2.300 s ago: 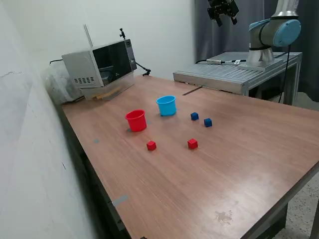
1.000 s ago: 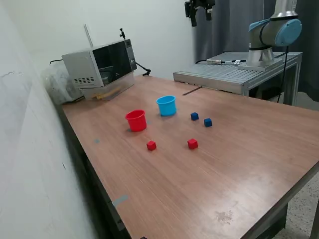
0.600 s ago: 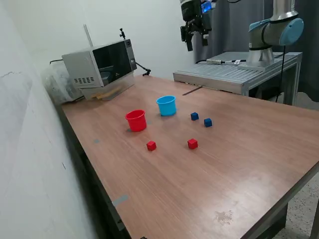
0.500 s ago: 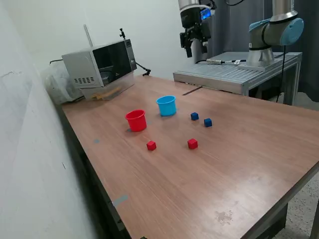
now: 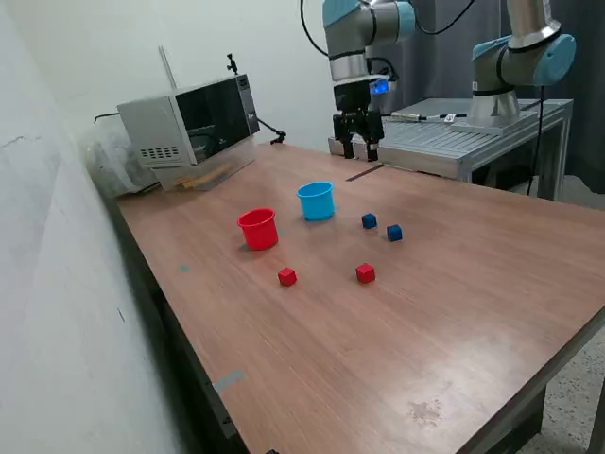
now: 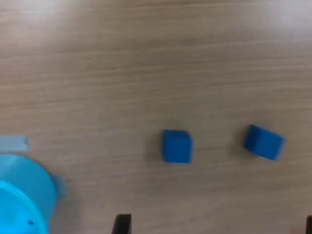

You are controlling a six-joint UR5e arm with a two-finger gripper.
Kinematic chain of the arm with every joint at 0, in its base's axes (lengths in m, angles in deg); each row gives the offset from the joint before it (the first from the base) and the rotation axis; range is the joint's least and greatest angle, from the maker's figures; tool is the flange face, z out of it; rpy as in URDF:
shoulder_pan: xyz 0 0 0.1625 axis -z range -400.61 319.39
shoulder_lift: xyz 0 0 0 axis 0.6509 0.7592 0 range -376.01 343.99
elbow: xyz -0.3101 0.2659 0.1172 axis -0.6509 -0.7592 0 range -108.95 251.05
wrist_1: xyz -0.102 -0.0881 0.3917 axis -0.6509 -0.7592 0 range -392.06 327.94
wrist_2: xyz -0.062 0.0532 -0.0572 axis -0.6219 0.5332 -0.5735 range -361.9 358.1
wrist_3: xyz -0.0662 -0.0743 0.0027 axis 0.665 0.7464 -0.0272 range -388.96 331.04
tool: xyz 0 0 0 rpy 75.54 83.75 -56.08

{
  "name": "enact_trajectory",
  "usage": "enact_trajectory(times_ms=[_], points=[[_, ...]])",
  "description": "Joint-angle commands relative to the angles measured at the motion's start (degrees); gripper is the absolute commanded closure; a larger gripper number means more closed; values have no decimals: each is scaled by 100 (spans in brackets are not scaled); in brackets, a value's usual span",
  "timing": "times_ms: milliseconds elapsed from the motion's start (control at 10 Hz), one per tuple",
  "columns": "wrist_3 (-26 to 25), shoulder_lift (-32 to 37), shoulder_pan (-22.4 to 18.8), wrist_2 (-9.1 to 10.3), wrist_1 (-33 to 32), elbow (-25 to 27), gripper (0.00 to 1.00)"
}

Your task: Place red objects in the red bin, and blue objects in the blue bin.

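Two dark blue cubes lie on the wooden table point(image 5: 454, 312), one point(image 5: 369, 220) nearer the light blue cup point(image 5: 316, 200), the other point(image 5: 394, 232) to the exterior view's right. Two red cubes point(image 5: 286, 276) point(image 5: 365, 273) lie nearer the front, the first close to the red cup point(image 5: 258, 229). My gripper point(image 5: 358, 147) hangs open and empty above the table, behind the blue cup and blue cubes. The wrist view shows both blue cubes point(image 6: 176, 146) point(image 6: 263, 142), part of the blue cup point(image 6: 22, 195), and my gripper point(image 6: 215, 226) with its fingertips point(image 6: 122, 224) wide apart.
A microwave point(image 5: 189, 118) stands at the table's back corner on the exterior view's left. A grey metal platform point(image 5: 444, 140) with the arm's base point(image 5: 515, 66) adjoins the table's back right. A piece of pale tape point(image 6: 12, 143) lies beside the blue cup.
The arm has swung from high at the back towards the exterior view's left and come down, so the gripper now hangs low behind the blue cup. Cups and cubes have not moved.
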Motion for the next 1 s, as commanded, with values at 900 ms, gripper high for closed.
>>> enact_trajectory(times_ms=[900], points=[[-289, -1383, -293, -416, -587, -48, 0]])
